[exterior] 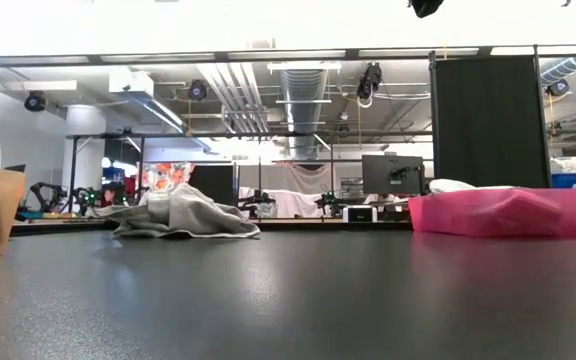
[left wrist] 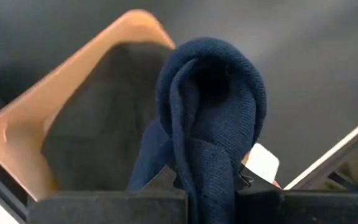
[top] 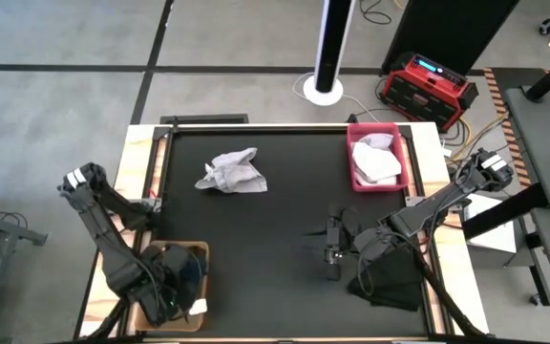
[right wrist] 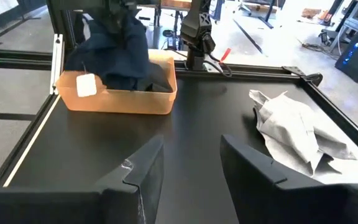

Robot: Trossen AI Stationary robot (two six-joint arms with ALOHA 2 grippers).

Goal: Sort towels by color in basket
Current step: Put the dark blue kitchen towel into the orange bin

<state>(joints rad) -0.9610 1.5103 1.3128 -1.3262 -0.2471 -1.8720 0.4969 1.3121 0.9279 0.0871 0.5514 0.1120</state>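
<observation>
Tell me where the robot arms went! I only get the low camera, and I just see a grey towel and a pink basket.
Observer: The left gripper hangs over the tan basket, near the table's left edge.
Operator: Is it holding anything?
Observer: Yes, its fingers are shut on a navy towel that dangles above the basket.
Operator: And the other arm?
Observer: The right gripper is open and high over the bare table, next to a black towel.

Navy towel [left wrist: 210,118] dangles over tan basket [top: 197,250] — grey towel [top: 232,172] crumpled at the table's back left.
</observation>
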